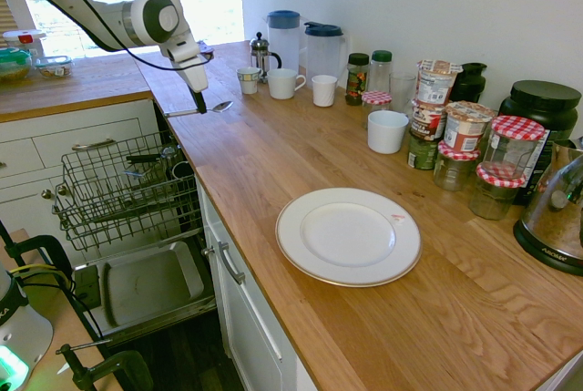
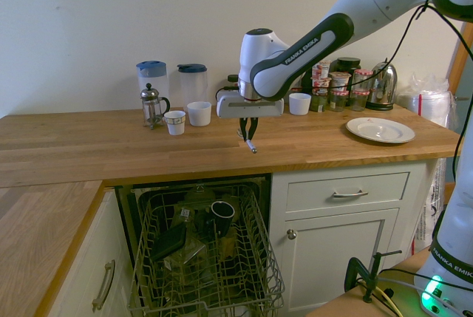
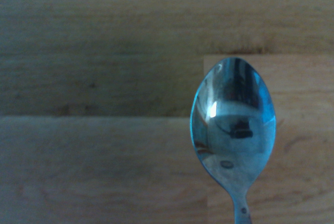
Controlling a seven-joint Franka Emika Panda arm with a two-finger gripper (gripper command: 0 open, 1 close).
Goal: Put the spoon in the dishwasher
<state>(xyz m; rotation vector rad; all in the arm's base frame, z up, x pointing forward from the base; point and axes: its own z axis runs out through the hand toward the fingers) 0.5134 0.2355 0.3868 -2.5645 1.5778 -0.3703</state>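
One spoon (image 1: 202, 109) hangs level above the wooden counter (image 1: 301, 163), clear of the wood, near the counter edge above the open dishwasher (image 1: 127, 200). The gripper (image 1: 199, 102) points down and is clamped on the spoon's handle, with the bowl sticking out to one side. In the second exterior view the spoon (image 2: 250, 145) is foreshortened to a short sliver below the fingers, so its shape is hard to read there. The wrist view fills that in: the oval bowl (image 3: 233, 125), shiny and reflecting, lies over bare wood planks.

Below the counter edge the dishwasher's one wire rack (image 2: 207, 258) is pulled out. The second exterior view shows one dark mug (image 2: 222, 211) and some dark items in it; the first exterior view shows the grey inner door panel (image 1: 146, 283) lying flat below the rack, which the other view does not show.

On the counter behind the gripper stand two clear jugs with blue lids (image 1: 283, 40), one french press (image 1: 261, 54) and three small white cups (image 1: 284, 83). Further along is one larger white cup (image 1: 387, 131), a cluster of jars (image 1: 474, 149), perhaps ten though they overlap, and one metal kettle (image 1: 557, 213). One white plate (image 1: 348, 235) sits alone, well apart from the spoon.
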